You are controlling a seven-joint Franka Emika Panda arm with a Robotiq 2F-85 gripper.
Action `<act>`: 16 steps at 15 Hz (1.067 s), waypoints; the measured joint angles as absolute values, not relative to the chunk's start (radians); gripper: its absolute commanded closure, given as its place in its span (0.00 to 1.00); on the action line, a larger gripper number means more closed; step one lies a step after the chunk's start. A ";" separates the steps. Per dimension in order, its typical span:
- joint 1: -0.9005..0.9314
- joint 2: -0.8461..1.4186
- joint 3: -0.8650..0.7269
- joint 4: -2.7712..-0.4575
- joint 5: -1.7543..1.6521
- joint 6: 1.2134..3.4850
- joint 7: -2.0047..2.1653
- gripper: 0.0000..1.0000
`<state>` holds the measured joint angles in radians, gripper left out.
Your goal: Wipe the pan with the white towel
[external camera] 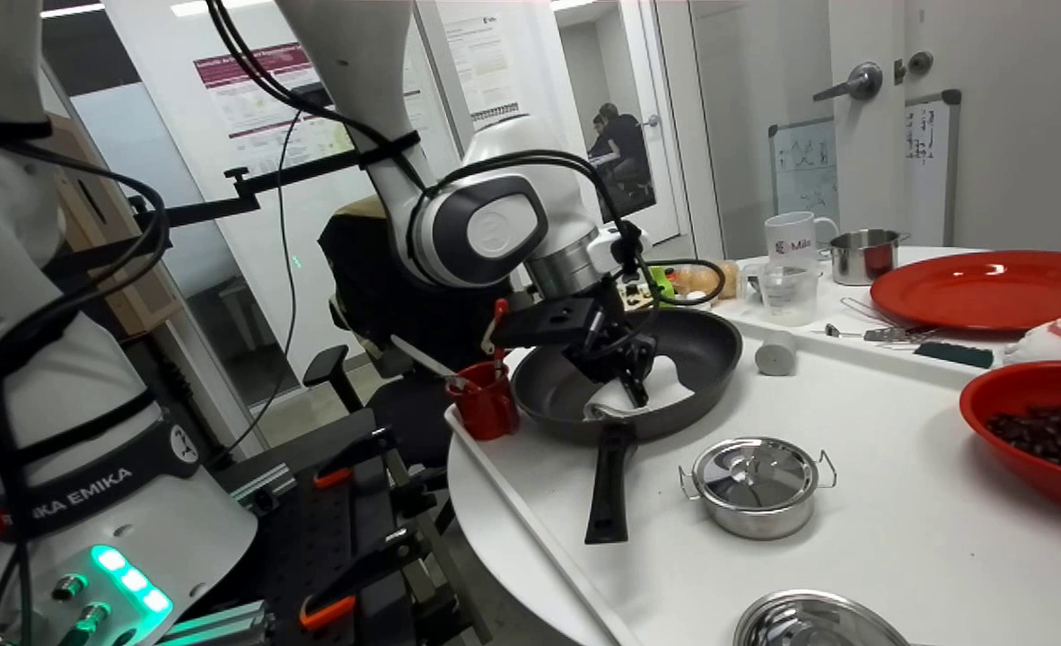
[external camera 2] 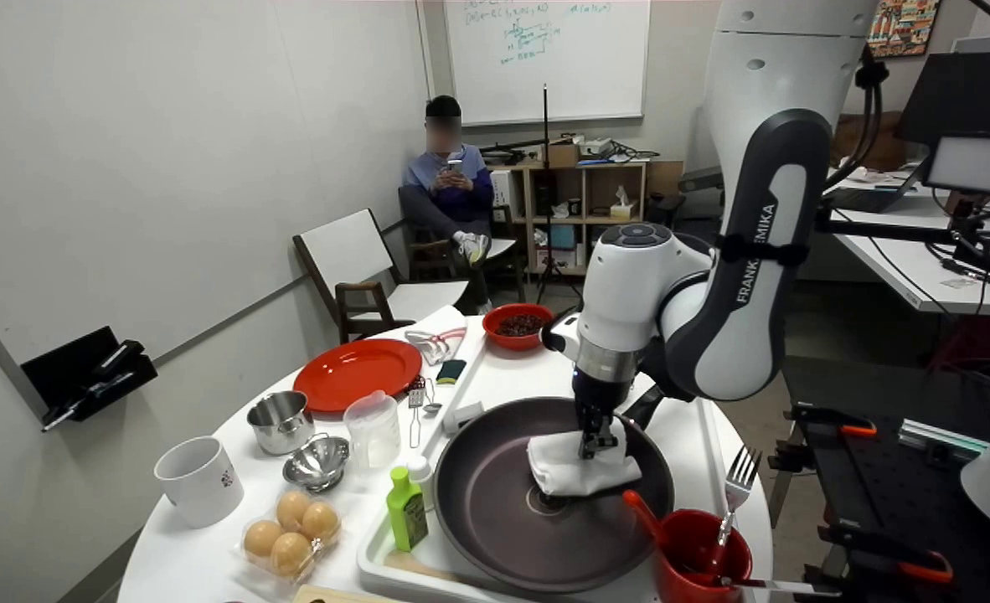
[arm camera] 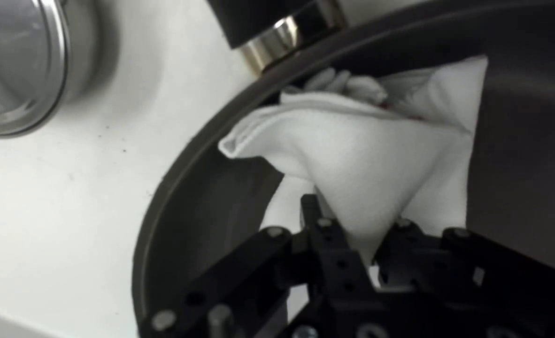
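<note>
My gripper (external camera 2: 598, 448) pinches a fold of the white towel (arm camera: 357, 150) down inside the pan (external camera 2: 512, 528). In an exterior view, the towel lies in the pan's far, right-hand part; a green bottle (external camera 2: 407, 509) stands just left of the pan.

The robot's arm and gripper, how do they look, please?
The arm is white and rounded, with dark grey covers, black cables, a silvery ring and FRANKA EMIKA lettering. The gripper is black and angular, with jointed fingers and round grey pins.
</note>
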<state>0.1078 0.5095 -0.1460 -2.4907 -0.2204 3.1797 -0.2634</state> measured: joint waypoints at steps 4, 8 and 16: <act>0.119 0.468 -0.119 -2.566 -0.250 3.179 -0.277 0.92; 0.120 0.446 -0.069 -2.607 -0.263 3.177 -0.286 0.92; 0.120 0.441 0.007 -2.621 -0.263 3.177 -0.298 0.92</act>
<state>0.1202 0.4411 0.0066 -2.6215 -0.2633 3.1774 -0.2984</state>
